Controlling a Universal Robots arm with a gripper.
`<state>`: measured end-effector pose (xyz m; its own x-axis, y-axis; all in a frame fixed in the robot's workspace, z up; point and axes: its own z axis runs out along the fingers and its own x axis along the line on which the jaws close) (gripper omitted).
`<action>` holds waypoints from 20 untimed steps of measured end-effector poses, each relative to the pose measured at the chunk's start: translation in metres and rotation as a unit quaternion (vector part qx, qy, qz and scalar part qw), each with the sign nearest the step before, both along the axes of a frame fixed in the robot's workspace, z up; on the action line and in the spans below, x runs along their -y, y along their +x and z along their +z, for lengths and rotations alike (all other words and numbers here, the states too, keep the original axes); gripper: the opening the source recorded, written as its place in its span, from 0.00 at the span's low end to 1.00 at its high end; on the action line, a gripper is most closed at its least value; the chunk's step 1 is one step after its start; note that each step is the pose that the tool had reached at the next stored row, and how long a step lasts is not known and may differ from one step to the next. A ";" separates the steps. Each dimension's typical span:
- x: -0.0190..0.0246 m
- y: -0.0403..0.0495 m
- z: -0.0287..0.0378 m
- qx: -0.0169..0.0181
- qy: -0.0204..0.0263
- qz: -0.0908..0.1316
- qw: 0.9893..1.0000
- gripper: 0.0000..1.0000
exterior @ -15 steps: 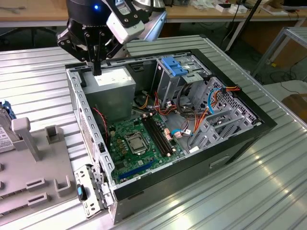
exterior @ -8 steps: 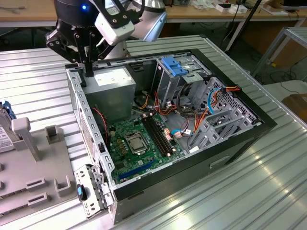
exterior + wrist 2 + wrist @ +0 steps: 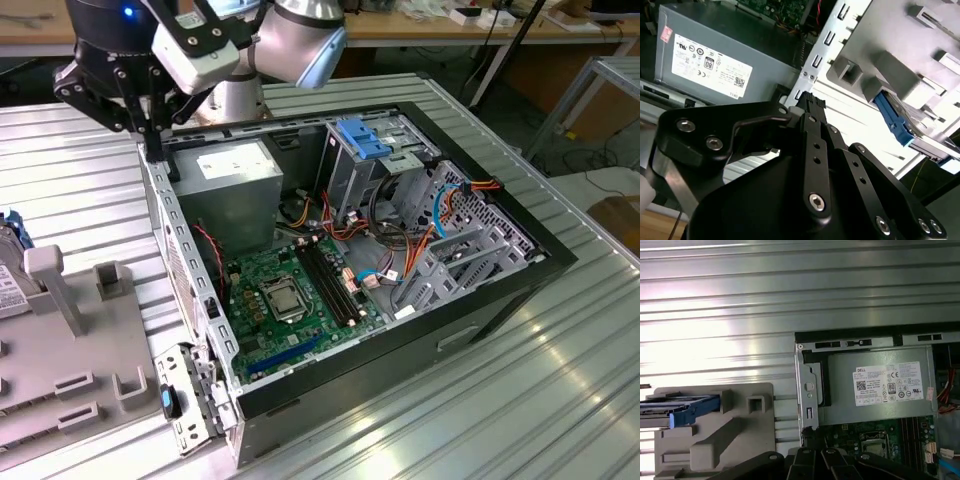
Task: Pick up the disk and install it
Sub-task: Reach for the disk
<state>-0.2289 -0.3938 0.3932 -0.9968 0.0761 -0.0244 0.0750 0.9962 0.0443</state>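
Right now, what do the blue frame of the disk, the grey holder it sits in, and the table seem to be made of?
The disk has a blue frame, likely plastic: even saturated colour, dull sheen. The grey holder is probably moulded or printed plastic: matt, with blocky posts and slots. The table looks like bare aluminium: ribbed, with bright streaked reflections.

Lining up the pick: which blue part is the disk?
The disk in the grey fixture outside the case, bright blue around grey metal; the lighter slatted bracket sits inside the case.
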 end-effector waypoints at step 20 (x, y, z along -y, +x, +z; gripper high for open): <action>-0.0124 -0.0797 -0.0005 0.003 -0.010 0.000 1.000 0.11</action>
